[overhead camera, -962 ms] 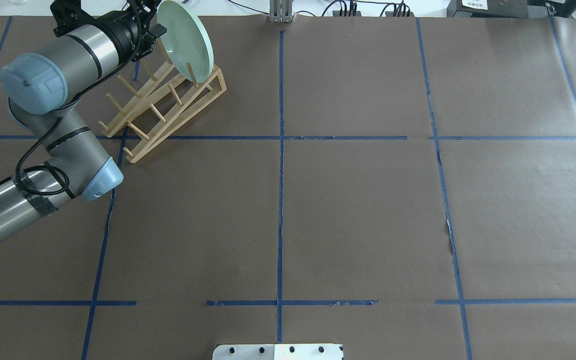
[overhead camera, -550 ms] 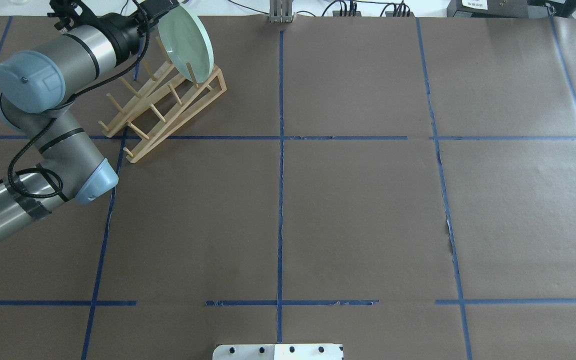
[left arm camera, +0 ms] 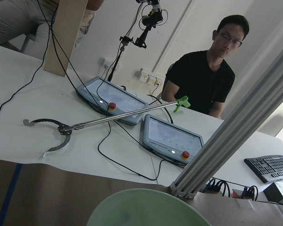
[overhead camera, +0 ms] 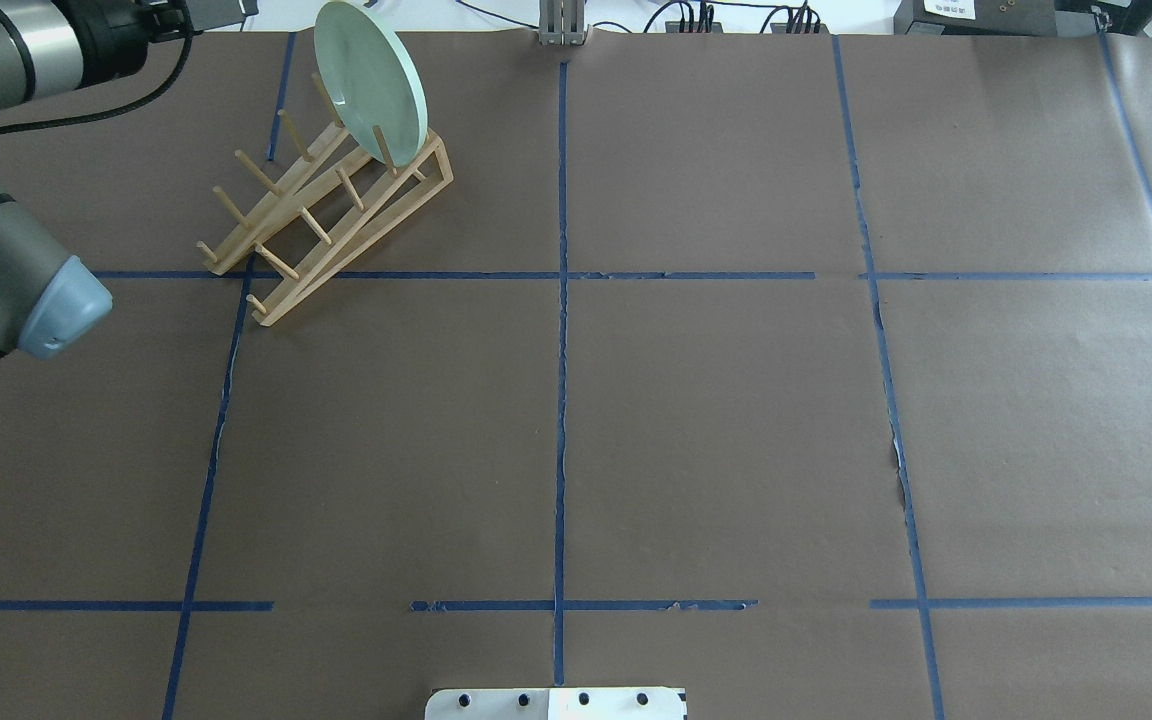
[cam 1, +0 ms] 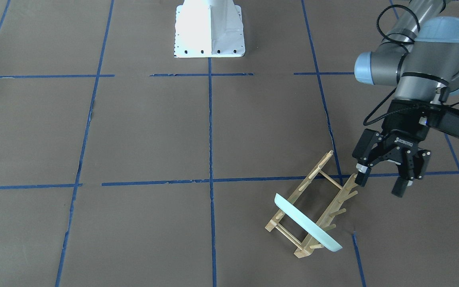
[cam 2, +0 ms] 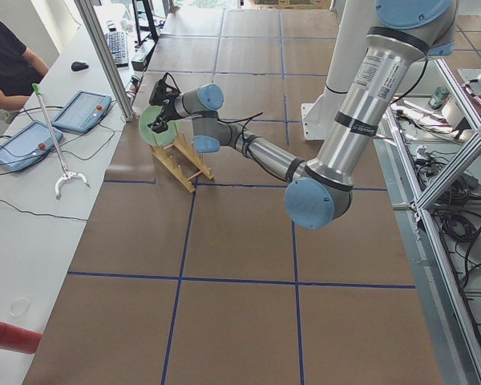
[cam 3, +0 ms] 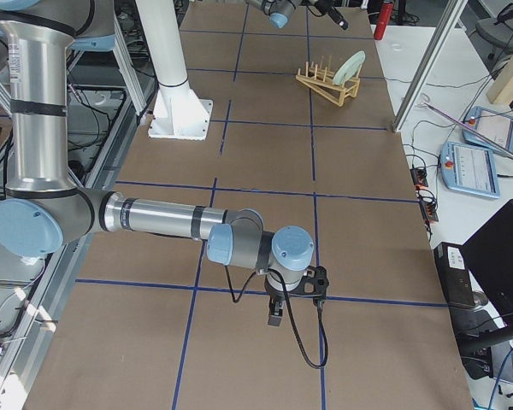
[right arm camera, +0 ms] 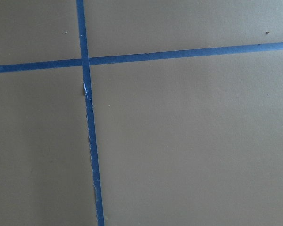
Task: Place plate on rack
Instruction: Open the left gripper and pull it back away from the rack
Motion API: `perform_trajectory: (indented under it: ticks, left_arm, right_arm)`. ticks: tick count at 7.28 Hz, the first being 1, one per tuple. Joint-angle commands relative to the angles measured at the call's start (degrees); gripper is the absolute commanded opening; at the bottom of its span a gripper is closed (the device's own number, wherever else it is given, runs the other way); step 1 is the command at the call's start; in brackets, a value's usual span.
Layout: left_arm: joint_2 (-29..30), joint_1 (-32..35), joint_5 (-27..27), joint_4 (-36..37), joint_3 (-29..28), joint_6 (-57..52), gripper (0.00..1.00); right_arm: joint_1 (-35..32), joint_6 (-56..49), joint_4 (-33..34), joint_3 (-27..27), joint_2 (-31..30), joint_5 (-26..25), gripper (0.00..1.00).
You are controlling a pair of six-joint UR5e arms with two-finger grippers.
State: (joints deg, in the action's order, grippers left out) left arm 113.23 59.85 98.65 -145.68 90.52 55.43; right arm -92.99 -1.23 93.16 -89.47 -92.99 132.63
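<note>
The pale mint-green plate (overhead camera: 368, 80) stands on edge between the pegs at the far end of the light wooden rack (overhead camera: 336, 200). It also shows in the front-facing view (cam 1: 307, 223), leaning on the rack (cam 1: 321, 199). My left gripper (cam 1: 379, 184) is open and empty. It hangs close beside the plate's rim. The plate's top rim (left arm camera: 146, 209) shows at the bottom of the left wrist view. My right gripper (cam 3: 276, 318) sits low over the table far from the rack; it is open.
Brown paper with blue tape lines (overhead camera: 562, 300) covers the table. The white robot base (cam 1: 208, 28) stands at the near edge. Beyond the far edge is a white desk with teach pendants (left arm camera: 172, 139), a grabber tool (left arm camera: 66, 129) and a seated operator (left arm camera: 207, 80).
My left gripper has drawn back to the left, mostly out of the overhead view. The plate stays standing in the rack.
</note>
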Motion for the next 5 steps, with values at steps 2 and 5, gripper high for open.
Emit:
perform_trajectory:
  ticks: [2,5]
  left_arm:
    - [-0.6,10.9,16.1,21.5,1.8,-24.1,1.00]
    - [-4.1,12.3,22.3,33.2,1.7,-32.8,1.00]
  right_arm:
    - [0.0,0.0,0.0,0.0,0.0,0.0,1.00]
    - [0.0,0.0,0.0,0.0,0.0,0.0,1.00]
